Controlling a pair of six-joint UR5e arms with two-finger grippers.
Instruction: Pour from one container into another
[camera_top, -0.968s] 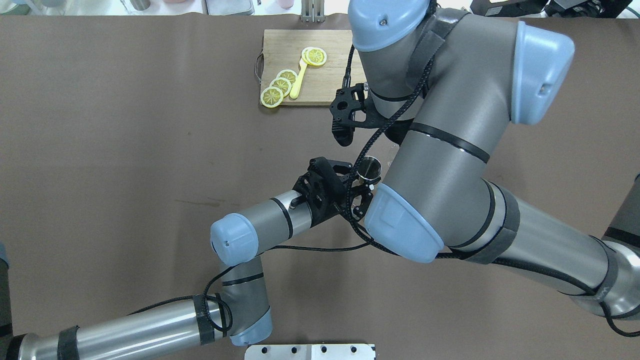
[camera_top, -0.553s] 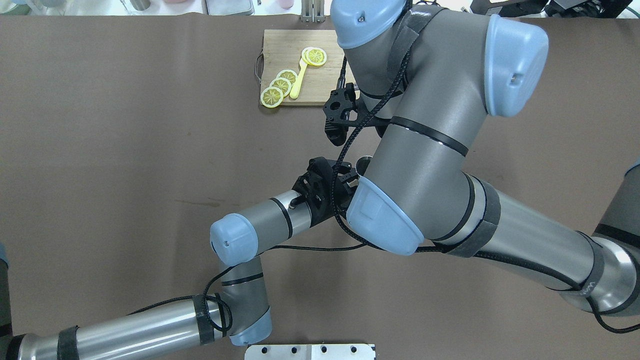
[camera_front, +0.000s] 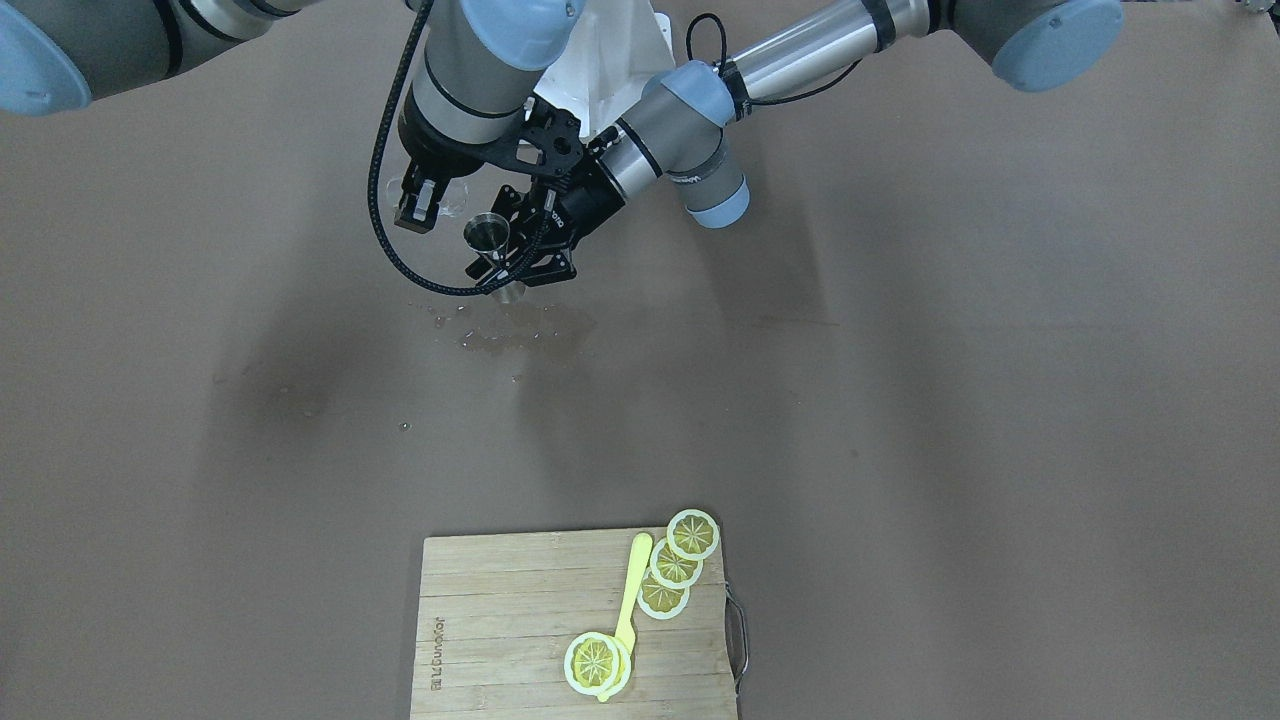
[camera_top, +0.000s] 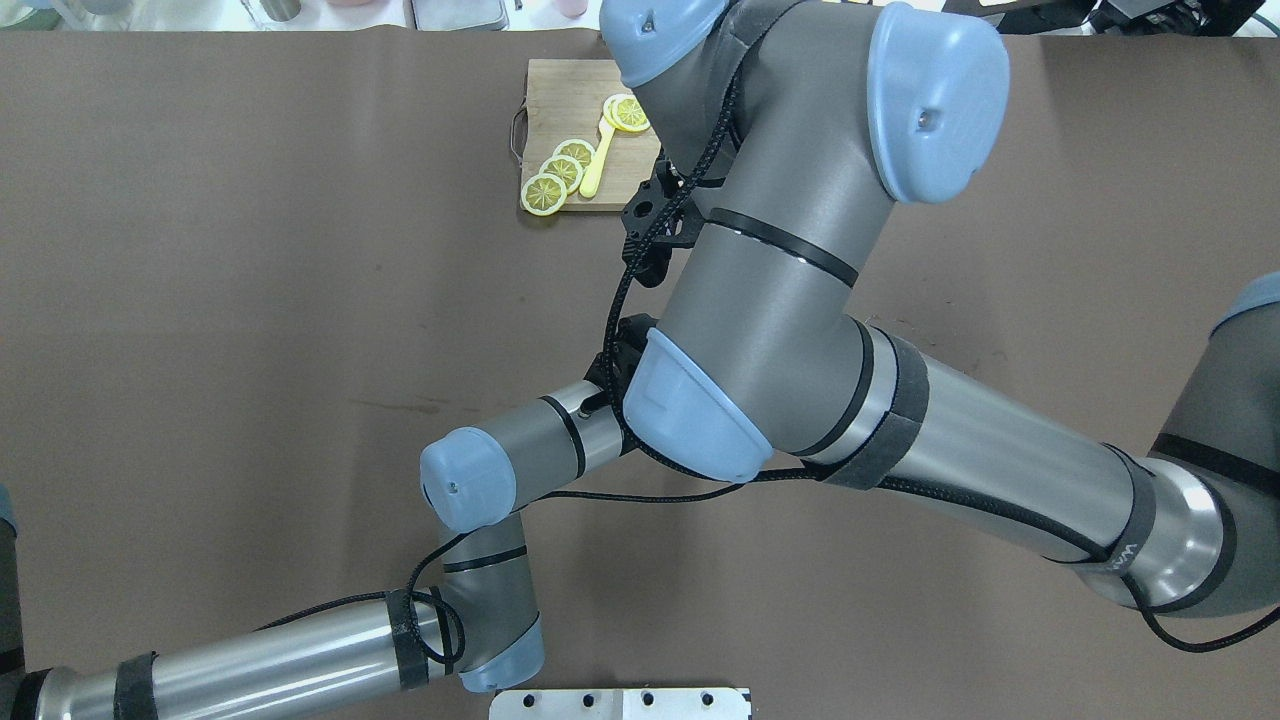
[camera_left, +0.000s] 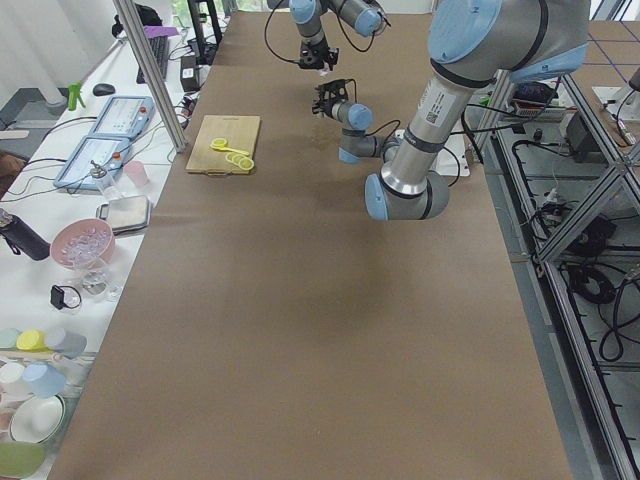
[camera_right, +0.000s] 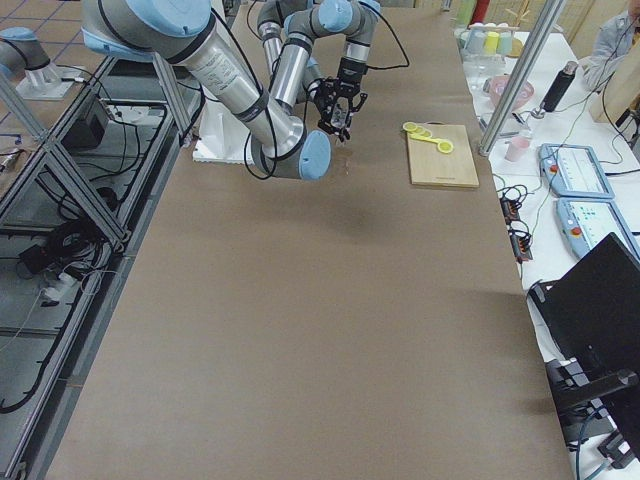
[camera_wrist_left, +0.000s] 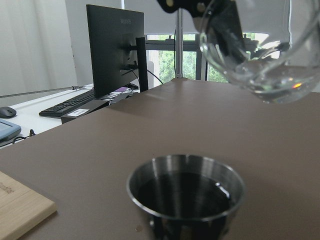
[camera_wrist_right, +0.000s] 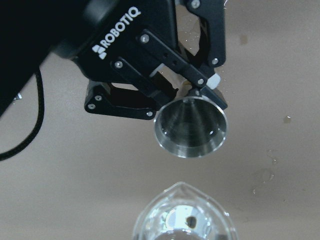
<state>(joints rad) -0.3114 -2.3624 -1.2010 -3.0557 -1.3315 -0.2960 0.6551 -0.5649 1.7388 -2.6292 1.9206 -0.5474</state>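
Note:
A steel jigger is held upright above the table, my left gripper shut on its narrow waist. The left wrist view shows dark liquid inside the jigger. My right gripper is shut on a clear glass pitcher, which hangs close above and beside the jigger with a little clear liquid in its bottom. From the right wrist, the pitcher's spout points at the jigger, and no stream shows. In the overhead view the right arm hides both grippers and the jigger.
Wet spill patches lie on the brown table just in front of the jigger. A wooden cutting board with lemon slices and a yellow spoon sits at the operators' edge, also seen overhead as the board.
My right arm has swung leftward in the overhead view, covering the jigger. The left arm and the jigger have stayed put.

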